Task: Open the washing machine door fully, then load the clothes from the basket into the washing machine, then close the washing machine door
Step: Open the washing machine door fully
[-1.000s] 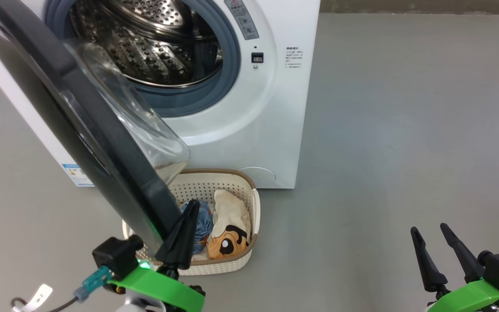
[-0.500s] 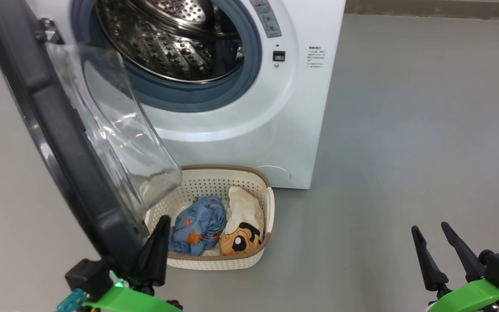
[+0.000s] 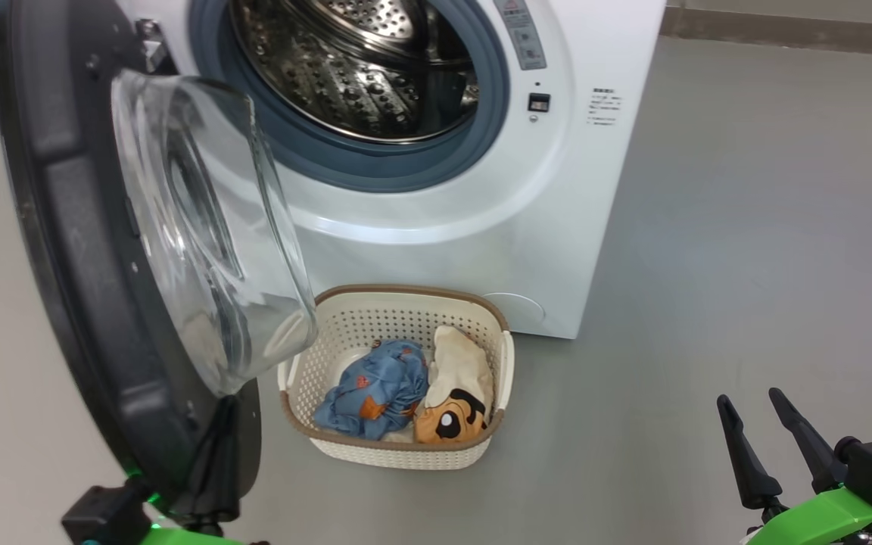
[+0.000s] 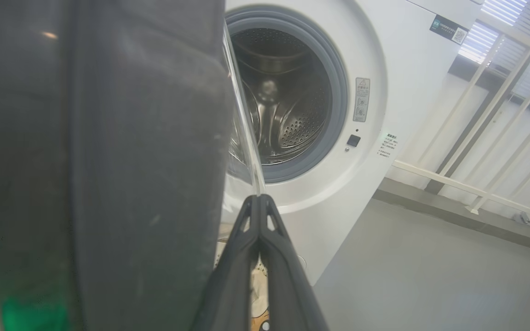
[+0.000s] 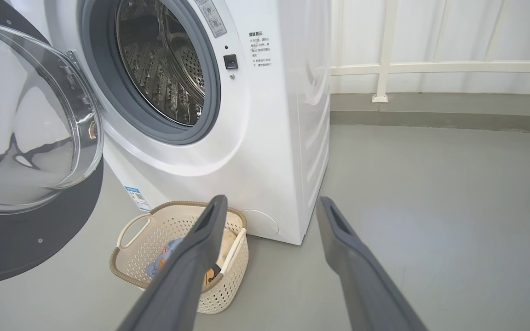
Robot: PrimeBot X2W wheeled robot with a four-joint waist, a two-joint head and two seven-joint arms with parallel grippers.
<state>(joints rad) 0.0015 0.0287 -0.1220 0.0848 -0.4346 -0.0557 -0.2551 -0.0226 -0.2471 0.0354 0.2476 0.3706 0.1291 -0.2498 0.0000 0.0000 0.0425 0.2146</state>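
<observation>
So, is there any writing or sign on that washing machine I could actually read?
Nothing on the washing machine reads clearly.
Grey sticker: a red warning triangle; its words are too small.
Printed lines on the front: too small.
Blue label at the lower corner: blurred.
Dark sticker near the top: a code square, unreadable.

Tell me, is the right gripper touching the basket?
Apart. The head view shows bare grey floor between the right gripper and the basket; its jaws stand open.
</observation>
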